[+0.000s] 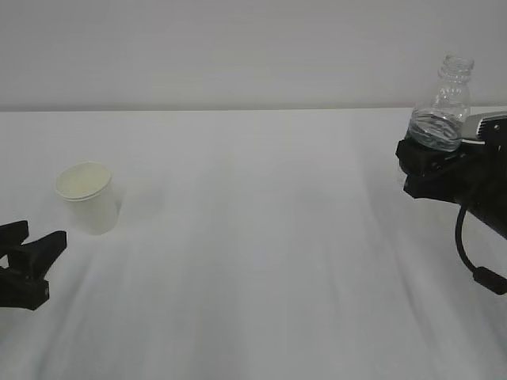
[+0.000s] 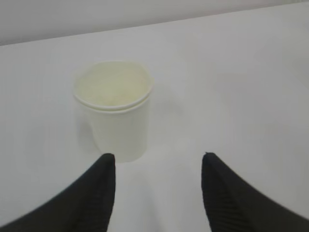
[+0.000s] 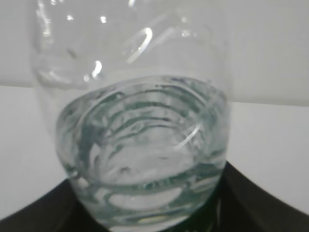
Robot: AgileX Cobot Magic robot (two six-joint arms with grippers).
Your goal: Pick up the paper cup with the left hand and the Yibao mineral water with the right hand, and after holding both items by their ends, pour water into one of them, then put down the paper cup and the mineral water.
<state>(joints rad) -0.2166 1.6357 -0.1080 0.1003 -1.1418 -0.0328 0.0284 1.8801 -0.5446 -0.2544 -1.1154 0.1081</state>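
Observation:
The white paper cup (image 1: 87, 198) stands upright on the table at the left, cream inside showing. My left gripper (image 1: 43, 235) sits low just in front of it, open and empty. In the left wrist view the cup (image 2: 118, 121) is ahead of the left fingertip, and nothing lies inside the left gripper (image 2: 158, 159). At the far right my right gripper (image 1: 424, 154) is shut on the lower part of the Yibao mineral water (image 1: 444, 107), held off the table, nearly upright, mouth uncapped. The bottle (image 3: 145, 145) fills the right wrist view, water in its lower half, right gripper (image 3: 149, 215) clamped around it.
The white table (image 1: 261, 261) stretches between the two arms. Its back edge (image 1: 238, 111) meets a plain pale wall. A black cable (image 1: 471, 253) hangs under the right arm.

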